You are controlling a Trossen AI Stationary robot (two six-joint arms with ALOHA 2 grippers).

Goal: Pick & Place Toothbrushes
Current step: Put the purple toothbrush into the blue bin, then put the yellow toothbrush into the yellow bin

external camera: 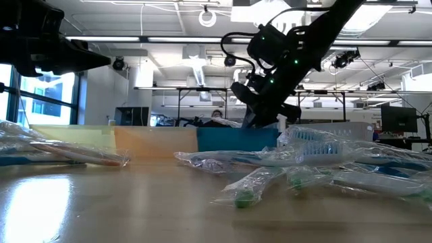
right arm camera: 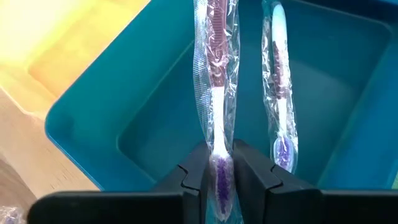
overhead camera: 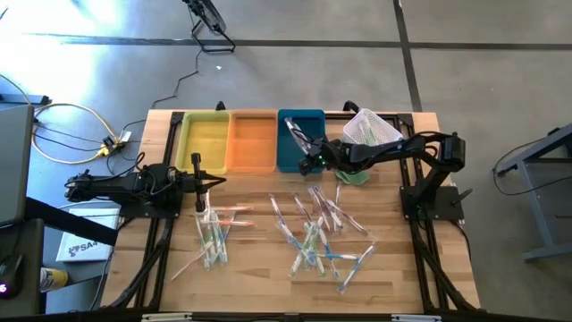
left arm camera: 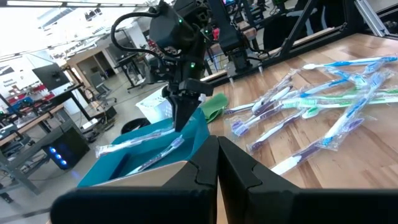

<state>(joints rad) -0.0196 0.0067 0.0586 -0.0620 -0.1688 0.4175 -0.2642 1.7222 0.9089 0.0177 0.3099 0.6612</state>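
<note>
A: Purple-handled toothbrush (right arm camera: 214, 81), wrapped, pinched at one end between the right gripper's (right arm camera: 219, 169) fingers over the blue tray (right arm camera: 93, 118).

B: Risk?

A: Its long axis runs straight out from the jaws; the free end might catch the rim and hang. One already lies inside. Left gripper (left arm camera: 217, 165) clenched, empty, near the yellow tray.

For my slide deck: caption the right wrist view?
Right tool holds a wrapped purple toothbrush over the blue tray, beside another inside.

My right gripper (right arm camera: 219, 167) reaches toward ten o'clock, jaws nearly closed; my left gripper (left arm camera: 217, 163) waits, jaws closed.
</note>
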